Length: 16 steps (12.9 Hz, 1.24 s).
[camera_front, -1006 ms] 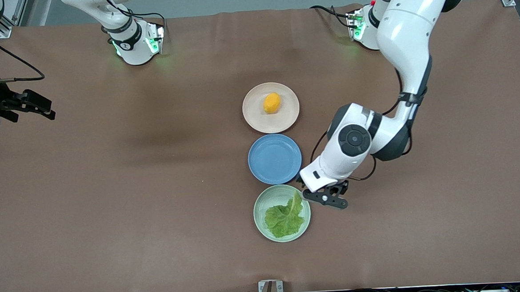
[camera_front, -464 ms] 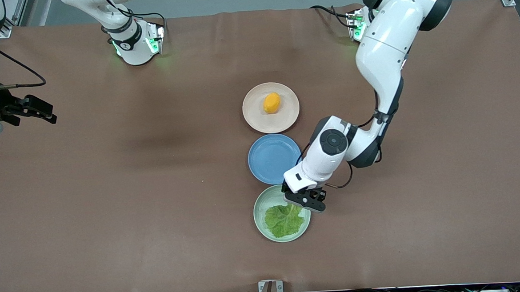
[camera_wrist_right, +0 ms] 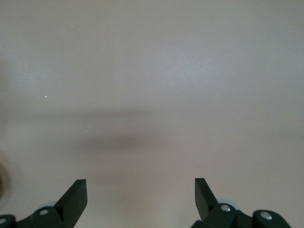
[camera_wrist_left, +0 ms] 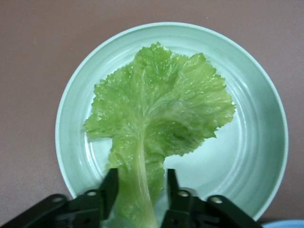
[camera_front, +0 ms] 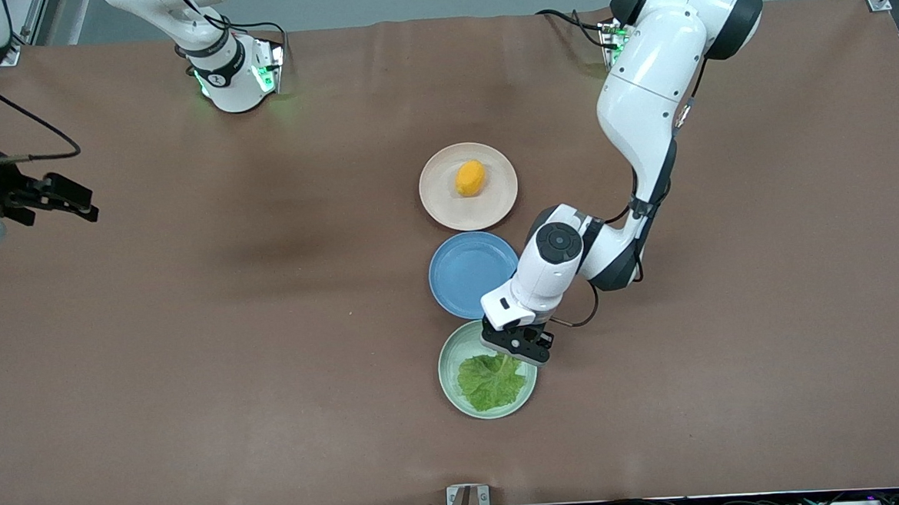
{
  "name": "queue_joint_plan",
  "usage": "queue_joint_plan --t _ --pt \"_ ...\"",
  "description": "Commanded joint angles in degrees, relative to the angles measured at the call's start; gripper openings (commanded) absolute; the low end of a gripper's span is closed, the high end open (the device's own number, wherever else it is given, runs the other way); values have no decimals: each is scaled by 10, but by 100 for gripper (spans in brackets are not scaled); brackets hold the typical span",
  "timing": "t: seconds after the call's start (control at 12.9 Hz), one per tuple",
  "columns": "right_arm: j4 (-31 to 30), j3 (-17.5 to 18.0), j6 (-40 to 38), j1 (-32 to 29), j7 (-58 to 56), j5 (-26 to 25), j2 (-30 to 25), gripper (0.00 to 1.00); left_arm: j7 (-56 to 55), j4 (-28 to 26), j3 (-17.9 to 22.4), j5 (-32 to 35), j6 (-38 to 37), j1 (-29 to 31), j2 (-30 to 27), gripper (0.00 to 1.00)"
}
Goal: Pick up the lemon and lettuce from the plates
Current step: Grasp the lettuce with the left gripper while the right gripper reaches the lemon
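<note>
From the front we see the left gripper (camera_front: 517, 347) low over the pale green plate (camera_front: 450, 376), at the stalk end of the lettuce (camera_front: 490, 381); the lemon (camera_front: 469, 178) sits on the beige-pink plate (camera_front: 437, 199). The right gripper (camera_front: 69, 197) waits over bare table.

In the left wrist view its fingers (camera_wrist_left: 110, 186) flank the stalk of the lettuce (camera_wrist_left: 156, 118), perhaps touching.

In the right wrist view the right gripper (camera_wrist_right: 140, 195) stands spread wide.

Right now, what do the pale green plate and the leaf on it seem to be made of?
The pale green plate looks like glazed ceramic or hard plastic: smooth, softly shiny, with faint concentric rings; which one, I cannot tell. The lettuce looks like a real leaf, or a good imitation: crinkled, slightly translucent, with a pale glossy stalk, which lies between the fingers of the left tool.
</note>
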Motion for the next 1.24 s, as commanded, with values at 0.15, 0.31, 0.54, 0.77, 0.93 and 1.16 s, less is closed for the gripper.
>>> queue_joint_plan --t 0.15,0.31,0.54,0.77,0.93,1.16 --pt "7 9 -20 26 93 6 18 100 -9 17 4 13 14 -6 13 8" --pt "1 9 -20 58 166 43 17 100 -12 16 4 12 12 -6 5 1" --pt "-32 10 -10 159 313 52 13 100 -12 16 -1 6 -7 -6 -22 0" --pt "-80 11 66 264 464 52 15 100 -5 10 -1 0 -120 6 -96 1" --pt "-112 11 128 329 562 53 17 100 12 6 0 1 -215 28 -146 3" --pt "-113 11 202 434 698 52 68 100 49 -40 0 1 -297 89 -217 4"
